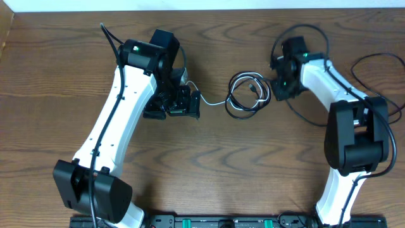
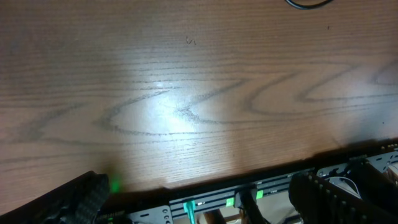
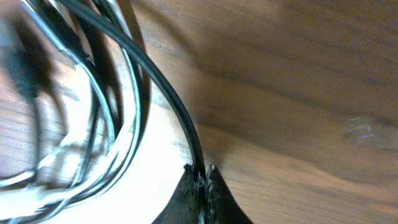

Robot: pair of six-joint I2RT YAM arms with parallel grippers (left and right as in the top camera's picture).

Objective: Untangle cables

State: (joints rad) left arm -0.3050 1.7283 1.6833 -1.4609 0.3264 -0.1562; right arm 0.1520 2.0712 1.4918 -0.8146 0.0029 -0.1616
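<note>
Where its jaws are pressed together, the right gripper (image 3: 202, 182) pinches a black cable (image 3: 166, 93) at the right edge of the coiled cables (image 1: 248, 94) on the wooden table (image 1: 209, 164); a white cable (image 1: 215, 102) trails left toward the left gripper (image 1: 180, 104), spread wide, holding nothing

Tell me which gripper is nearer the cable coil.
Right. The right gripper is shut on a black cable of the cable coil; the left gripper hangs open, apart from it, on its other side.
</note>
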